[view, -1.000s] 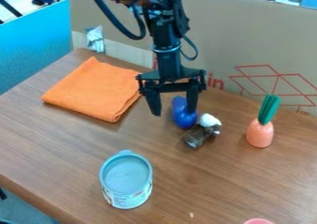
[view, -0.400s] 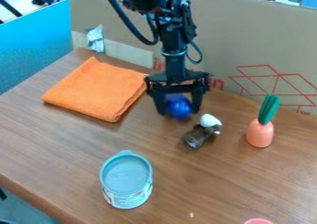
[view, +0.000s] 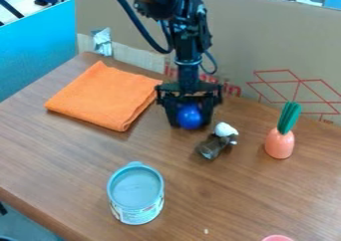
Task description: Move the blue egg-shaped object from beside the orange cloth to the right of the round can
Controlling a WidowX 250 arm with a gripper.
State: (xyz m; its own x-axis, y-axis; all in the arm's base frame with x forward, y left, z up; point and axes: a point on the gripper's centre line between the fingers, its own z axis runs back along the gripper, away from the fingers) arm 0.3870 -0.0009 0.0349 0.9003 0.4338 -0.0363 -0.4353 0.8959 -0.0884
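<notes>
The brown wooden table (view: 220,200) carries all the things. Behind its far edge stands a cardboard sheet (view: 266,46) with red print, and at the left there is a blue panel (view: 37,48). The orange cloth (view: 100,95) lies folded near the far left corner of the table. Near the far edge, the black gripper (view: 190,124) points down, its jaws closed on the round blue object (view: 190,117). A can (view: 136,195) with a grey-blue lid is upright, towards the front edge. Further right, an orange toy carrot (view: 279,143) with green leaves stands upright. Just beside the gripper lies a small brown-and-white object (view: 214,145).
</notes>
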